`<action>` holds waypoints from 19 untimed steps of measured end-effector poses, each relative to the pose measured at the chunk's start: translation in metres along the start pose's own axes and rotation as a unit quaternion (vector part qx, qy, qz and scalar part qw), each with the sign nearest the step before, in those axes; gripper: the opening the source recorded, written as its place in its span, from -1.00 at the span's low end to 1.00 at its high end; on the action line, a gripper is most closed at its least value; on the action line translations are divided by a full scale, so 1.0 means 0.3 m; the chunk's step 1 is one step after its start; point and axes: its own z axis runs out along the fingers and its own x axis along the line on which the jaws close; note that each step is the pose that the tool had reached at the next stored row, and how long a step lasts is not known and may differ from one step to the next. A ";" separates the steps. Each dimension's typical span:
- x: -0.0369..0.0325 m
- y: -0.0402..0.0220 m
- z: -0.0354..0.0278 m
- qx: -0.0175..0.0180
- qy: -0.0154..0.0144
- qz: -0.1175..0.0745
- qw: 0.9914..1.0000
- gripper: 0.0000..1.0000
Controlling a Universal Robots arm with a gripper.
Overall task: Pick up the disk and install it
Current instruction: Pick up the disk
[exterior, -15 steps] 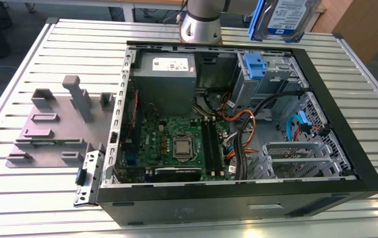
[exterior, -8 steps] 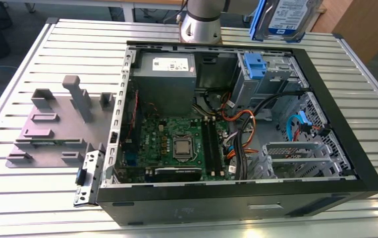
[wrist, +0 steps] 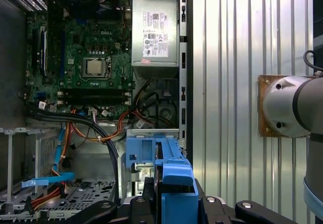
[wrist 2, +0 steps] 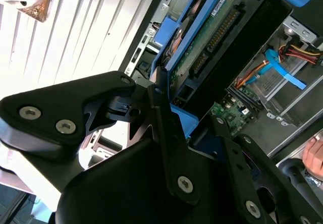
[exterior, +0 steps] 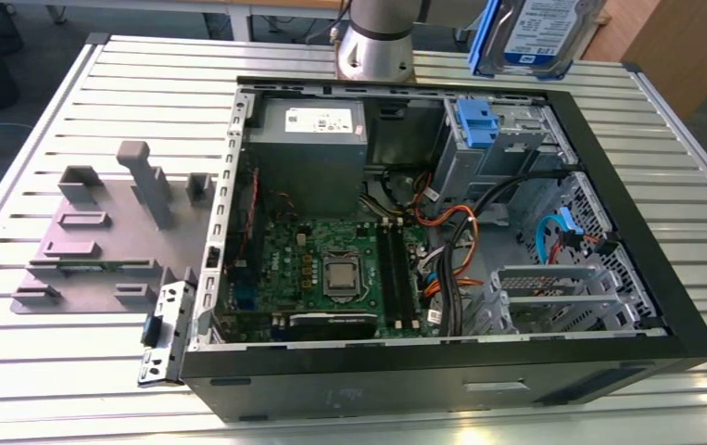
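The gripper (wrist: 174,204) is pinching the disk (exterior: 538,35), its black fingers (wrist 2: 166,133) pressed against the drive's blue side bracket (wrist: 177,183). In the exterior view the disk hangs in the air above the far corner of the open computer case (exterior: 625,232), label face showing, tilted so that its long axis runs up and down rather than flat.

In the first wrist view the blue drive bay (wrist: 151,151) sits directly ahead of the gripper, just beyond the bracket's leading edge and roughly in line with it. The same bay appears in the exterior view as a blue cage (exterior: 477,125) at the case's far end, below the held disk and beside the grey power supply (exterior: 309,130). So the slot lies beneath and slightly forward of the tool, with the disk's long axis pointing toward it.

In the second wrist view the drive's green circuit board (wrist 2: 212,27) faces the camera, and the disk seems clear of the bay walls, though the angle makes that gap hard to judge. Orange and blue cables (wrist: 65,153) lie off to the side of the bay, apart from the disk.
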 end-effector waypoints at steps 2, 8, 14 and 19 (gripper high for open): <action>0.000 -0.002 0.000 0.000 0.000 0.000 1.000 -0.26; 0.000 -0.008 0.000 0.000 0.000 0.000 1.000 -0.26; 0.000 -0.015 0.000 0.000 0.000 0.000 1.000 -0.26; 0.000 -0.021 -0.001 0.000 0.000 0.000 1.000 -0.26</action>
